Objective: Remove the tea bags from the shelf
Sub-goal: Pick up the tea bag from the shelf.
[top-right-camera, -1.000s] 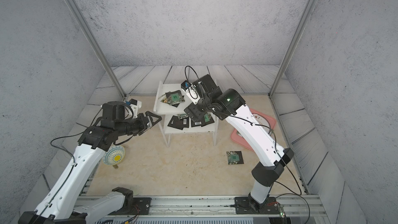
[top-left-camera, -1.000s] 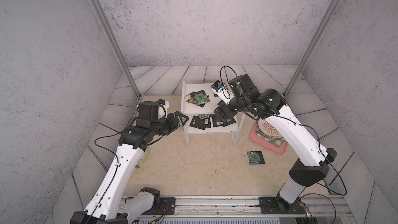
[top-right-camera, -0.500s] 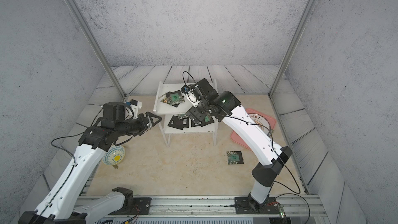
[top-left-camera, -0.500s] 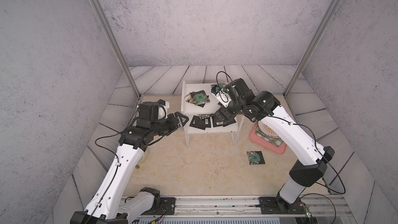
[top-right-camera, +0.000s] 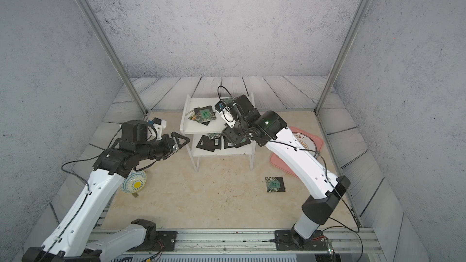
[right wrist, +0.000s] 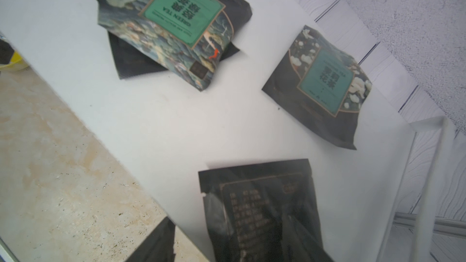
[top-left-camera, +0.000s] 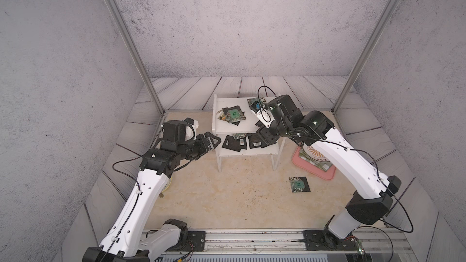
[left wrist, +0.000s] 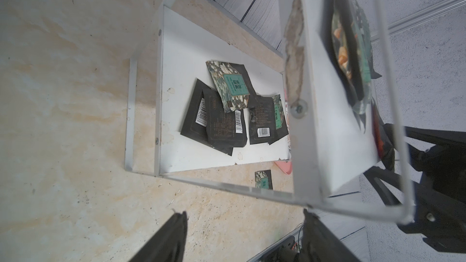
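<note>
The white two-tier shelf [top-left-camera: 227, 127] [top-right-camera: 194, 127] stands mid-floor. On its top board lie a green-labelled tea bag [right wrist: 181, 21] over a black one, a second labelled one [right wrist: 325, 86], and a black tea bag [right wrist: 259, 205] at the front right. My right gripper [right wrist: 228, 219] [top-left-camera: 263, 132] is open around that black one, with one finger past the board's edge. Several black tea bags [left wrist: 222, 122] [top-left-camera: 242, 142] cover the lower board. One tea bag [top-left-camera: 298, 184] lies on the floor. My left gripper [left wrist: 245, 212] [top-left-camera: 214, 139] hangs open and empty, left of the lower tier.
A pink tray [top-left-camera: 327, 175] with a round plate and checkered cloth sits right of the shelf, under my right arm. A patterned bowl [top-right-camera: 133, 181] rests on the floor below my left arm. Two metal posts [top-left-camera: 141, 66] stand at the back corners.
My right gripper has come down and slightly rightward onto the front right of the top board, and its jaws have narrowed. The left arm has not moved.
</note>
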Action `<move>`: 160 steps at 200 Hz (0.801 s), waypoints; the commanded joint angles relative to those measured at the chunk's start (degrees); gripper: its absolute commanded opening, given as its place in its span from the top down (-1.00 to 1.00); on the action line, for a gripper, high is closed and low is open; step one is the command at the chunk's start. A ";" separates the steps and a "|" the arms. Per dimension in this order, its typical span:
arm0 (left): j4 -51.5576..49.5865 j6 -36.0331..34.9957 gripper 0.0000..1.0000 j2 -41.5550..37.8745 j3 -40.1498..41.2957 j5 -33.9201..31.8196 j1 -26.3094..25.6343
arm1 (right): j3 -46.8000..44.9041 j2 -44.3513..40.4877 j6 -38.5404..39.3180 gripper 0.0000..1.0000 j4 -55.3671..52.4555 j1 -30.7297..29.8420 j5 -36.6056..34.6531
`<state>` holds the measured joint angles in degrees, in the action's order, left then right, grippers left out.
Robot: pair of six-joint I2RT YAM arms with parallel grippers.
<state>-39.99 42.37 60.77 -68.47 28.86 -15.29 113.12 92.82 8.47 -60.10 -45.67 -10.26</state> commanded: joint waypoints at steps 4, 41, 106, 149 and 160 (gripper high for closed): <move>1.15 0.23 -0.51 -0.83 0.61 0.55 -0.44 | -2.08 -3.02 -1.88 -0.23 -1.01 0.05 1.98; 1.23 0.38 -0.51 -1.02 0.79 0.55 -0.42 | -2.38 -3.98 -1.97 0.06 -0.46 -0.03 2.09; 1.50 0.69 -0.51 -1.32 1.23 0.65 -0.38 | -0.45 -4.91 -2.12 0.32 -0.44 -1.00 3.31; 1.61 0.73 -0.51 -1.41 1.14 0.58 -0.44 | -0.02 -7.24 -3.01 0.43 1.51 -1.24 5.48; 1.65 0.73 -0.51 -1.45 1.14 0.63 -0.44 | 0.08 -7.77 -3.27 0.44 1.95 -1.21 5.94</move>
<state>-39.57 42.96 60.34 -67.88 28.93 -15.29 111.70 89.12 6.44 -59.29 -46.61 -6.50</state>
